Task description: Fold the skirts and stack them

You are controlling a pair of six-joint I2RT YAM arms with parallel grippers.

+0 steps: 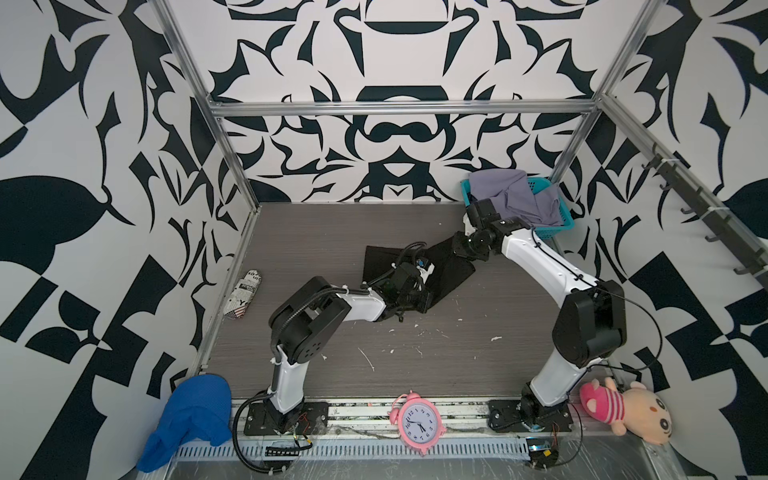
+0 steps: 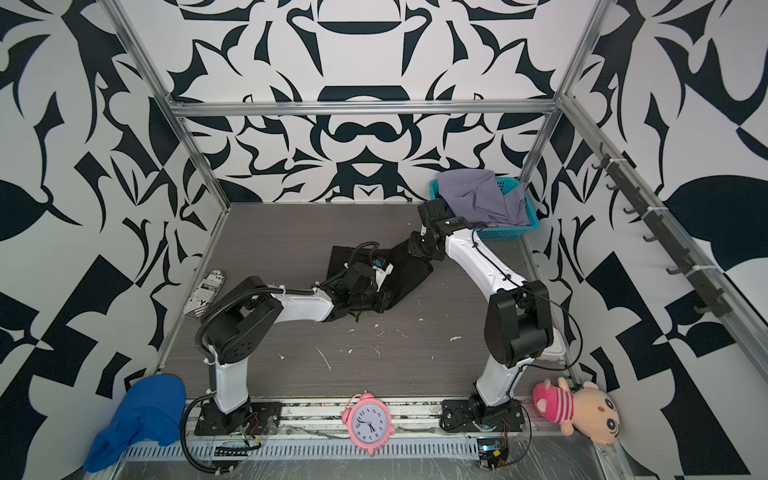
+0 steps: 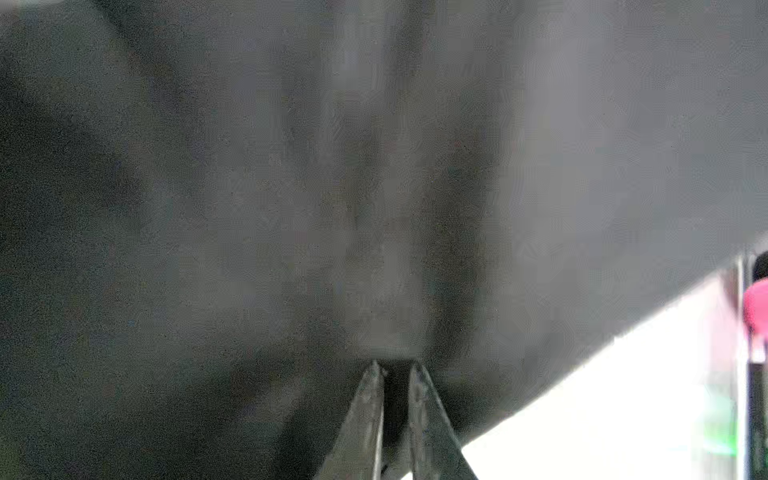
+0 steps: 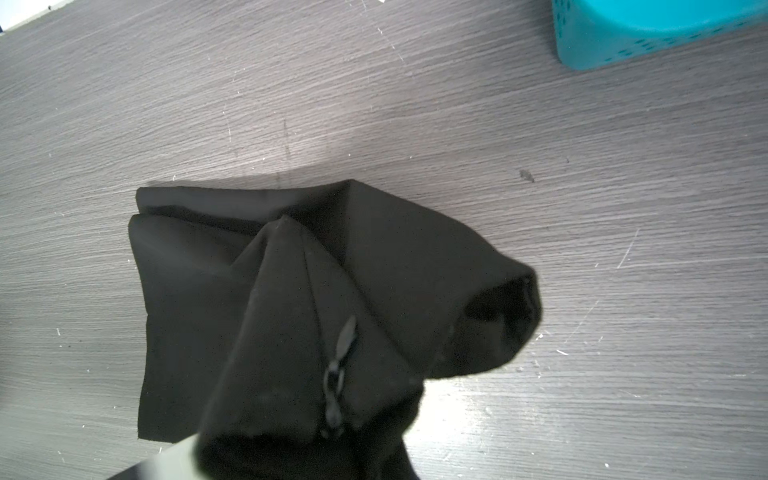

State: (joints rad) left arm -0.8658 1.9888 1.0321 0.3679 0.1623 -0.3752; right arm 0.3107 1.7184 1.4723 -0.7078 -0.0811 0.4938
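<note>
Black skirt [image 3: 291, 187], partly raised off the table [image 4: 415, 104], is pinched by the near-closed left gripper [image 3: 395, 368] and the closed right gripper [image 1: 453, 248]. Folding is judged in hand, and the raised edge needs to be laid over squarely next.

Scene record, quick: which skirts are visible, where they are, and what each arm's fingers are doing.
skirts in view: two
black skirt: partly folded on the table, mid-workspace
lavender skirt: heaped in the teal basket, back right
left fingers: shut on black skirt
right fingers: shut on black skirt, fold lifted
stack: none yet
</note>
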